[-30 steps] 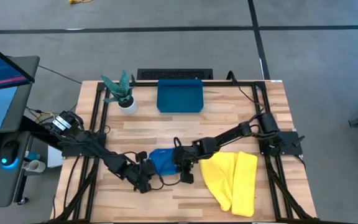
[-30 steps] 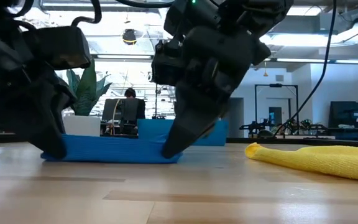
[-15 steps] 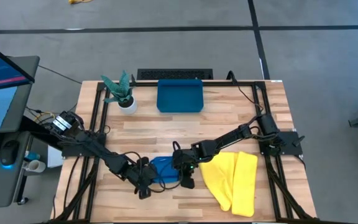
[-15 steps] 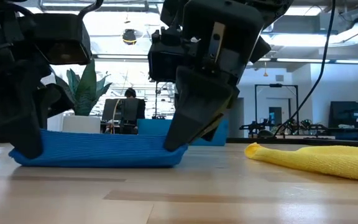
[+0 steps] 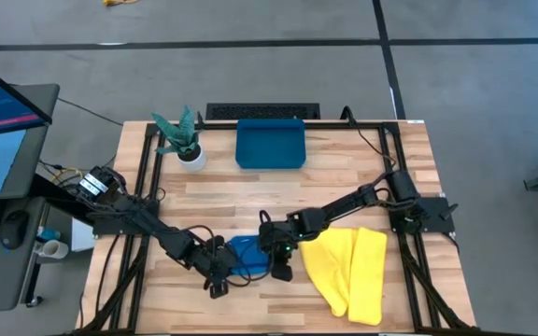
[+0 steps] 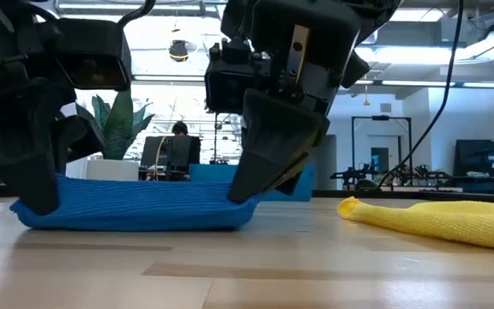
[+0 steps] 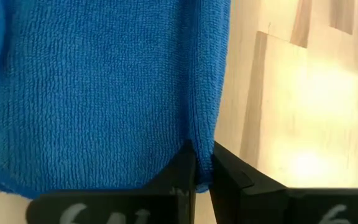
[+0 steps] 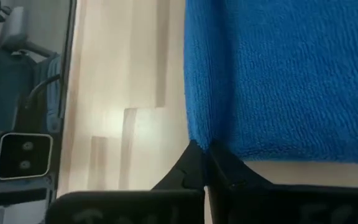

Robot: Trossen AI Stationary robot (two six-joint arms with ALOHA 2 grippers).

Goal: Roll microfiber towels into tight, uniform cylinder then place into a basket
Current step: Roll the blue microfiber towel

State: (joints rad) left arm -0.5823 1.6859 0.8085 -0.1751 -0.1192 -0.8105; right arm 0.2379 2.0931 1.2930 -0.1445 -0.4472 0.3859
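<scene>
Your surface is a pale wooden slatted top in a black frame, standing on a grey floor marked with dark lines. In the high view, the medium blue microfiber towel lies flat near the surface's 6 o'clock edge. The left gripper holds the towel's 8 o'clock corner, jaws pinching the cloth edge. The right gripper holds the 4 o'clock corner, jaws likewise pinching the hem. In the low view, the blue towel sags between the two grippers and touches the surface.

The bright yellow microfiber towel lies loosely folded at 4 o'clock, just beside the right gripper. The shallow rectangular teal-blue plastic basket sits at 12 o'clock, with a small white pot holding a green plant beside it at 11 o'clock.

Off the surface at 9 o'clock you see a desk with a lit monitor. Across the room, the low view shows ceiling lights, equipment stands and a seated person.
</scene>
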